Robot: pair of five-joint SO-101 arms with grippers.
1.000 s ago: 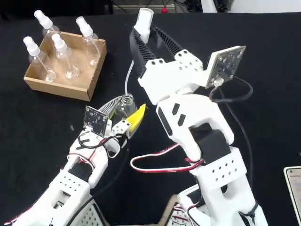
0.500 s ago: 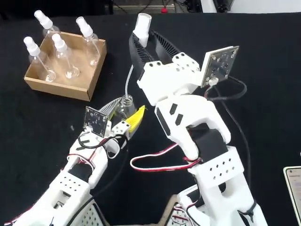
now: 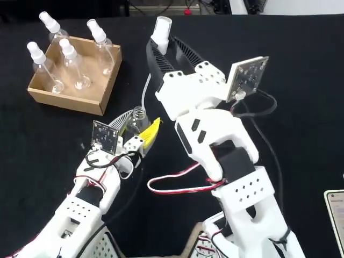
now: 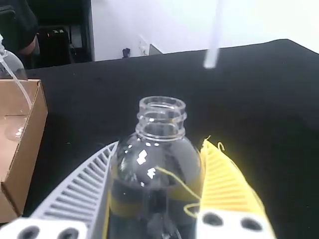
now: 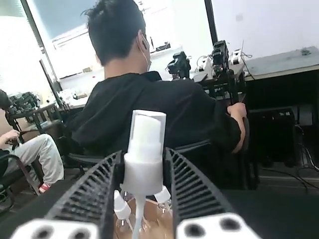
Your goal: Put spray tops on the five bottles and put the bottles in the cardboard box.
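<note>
Holding the last bottle (image 4: 158, 164) upright just off the near corner of the box (image 3: 64, 99), the left tool (image 3: 141, 119) pinches its body between grey and yellow fingers (image 4: 224, 184). The neck is open and bare. The right tool (image 3: 164, 42) is pressed onto the spray top (image 3: 161, 28), gripping it by the collar with the nozzle up and the tube (image 3: 145, 91) hanging down toward the bottle.

Over the last second both arms have shifted a little. The left arm has nudged the bottle slightly toward the box side of the desk (image 3: 301, 64). The right arm has swung the same way, carrying the spray top along. The high view now puts the tube's lower end almost over the mouth. The left wrist view shows the tip above the neck and off to the yellow finger's side, not yet inside. I judge this to be alignment: the two are closing on each other, but threading has not begun.

Four capped bottles (image 3: 70, 56) are at the box. Three stand inside, and I cannot tell whether the far one is inside or just behind the wall. So this looks like the fifth and last. What remains is to guide the tip into the neck, seat the top, and set the bottle in the box. The thin tube bends easily and could catch on the rim.
</note>
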